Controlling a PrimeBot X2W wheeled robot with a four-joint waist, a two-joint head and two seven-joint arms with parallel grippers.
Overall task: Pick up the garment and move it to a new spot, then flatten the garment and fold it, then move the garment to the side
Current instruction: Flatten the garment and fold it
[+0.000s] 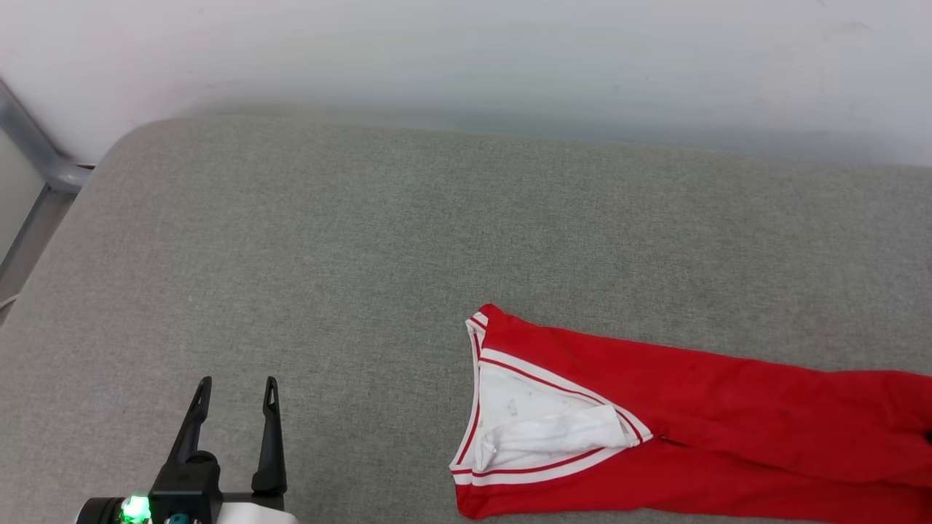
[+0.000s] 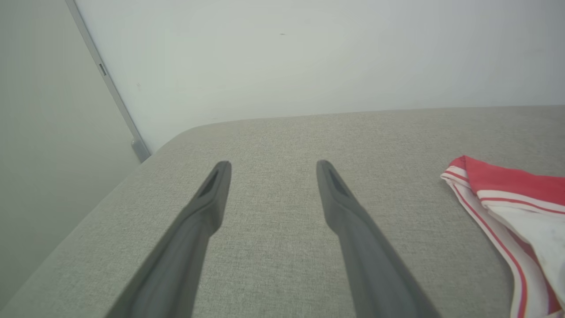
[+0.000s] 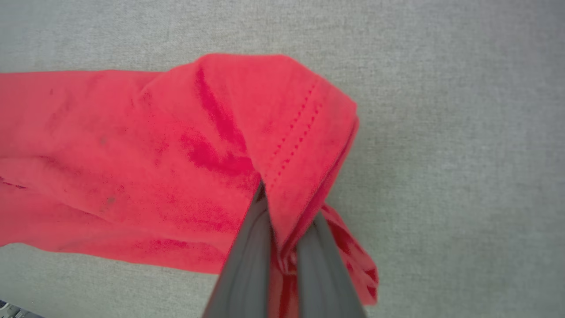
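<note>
Well, from the head we see our left gripper [image 1: 238, 382] at the lower left, its two dark fingers spread wide and holding nothing, over the bare grey cushion [image 1: 364, 240]. The garment [image 1: 692, 415] lies well apart from it at the lower right, a long red bundle running off the right edge, its striped trim [image 1: 474, 407] and a white patch at the end nearer the left gripper.

Along our left wrist, the fingers [image 2: 206, 207] stand far apart over the cushion, touching no cloth. The garment [image 2: 507, 183] shows its trimmed end off to their right, with a pale wall [image 2: 309, 57] behind.

Along our right wrist, our right gripper [image 3: 282, 221] is pinched tight on a fold of the garment [image 3: 176, 145], its stitched red hem draped over the fingertips, the rest of the cloth stretching left across the cushion.
</note>
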